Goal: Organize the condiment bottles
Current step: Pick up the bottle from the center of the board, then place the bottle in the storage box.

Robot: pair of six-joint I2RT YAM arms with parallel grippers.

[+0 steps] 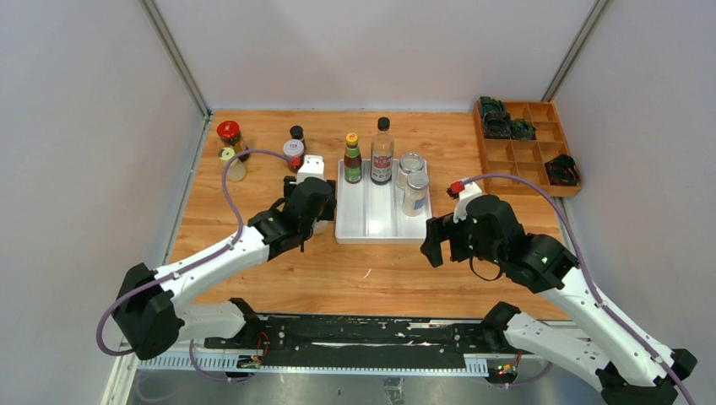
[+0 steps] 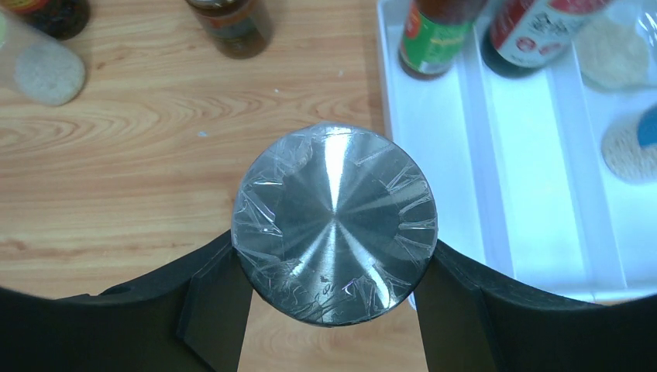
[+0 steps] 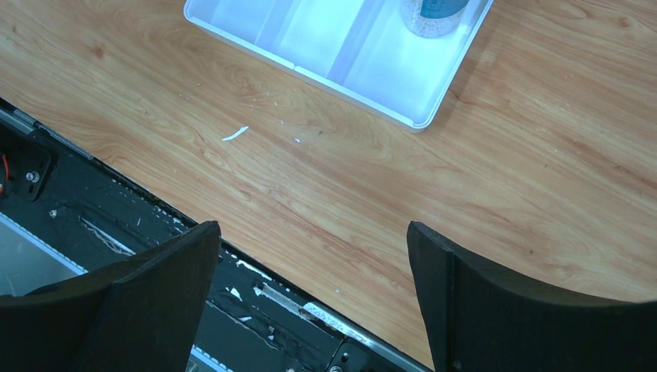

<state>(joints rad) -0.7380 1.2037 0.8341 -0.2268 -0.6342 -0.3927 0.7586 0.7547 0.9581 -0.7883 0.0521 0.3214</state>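
Left pincer (image 2: pixel 333 310) pinches a silver-lidded jar (image 2: pixel 335 221) at the white tray's (image 1: pixel 371 240) 9 o'clock; right pincer (image 3: pixel 311 240), spread, hovers above the worktop (image 3: pixel 542 155).

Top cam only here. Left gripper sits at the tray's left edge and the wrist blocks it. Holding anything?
Observer: Yes. In the left wrist view the left gripper is shut on a silver-lidded jar, with plastic wrap over the lid.
Operator: Over the tray?
Observer: Partly. In that view the lid straddles the left wall of the white tray and sits mostly over the table.
Operator: And the other arm?
Observer: The right gripper is open and empty, with bare wood between its fingers and the tray's corner ahead.
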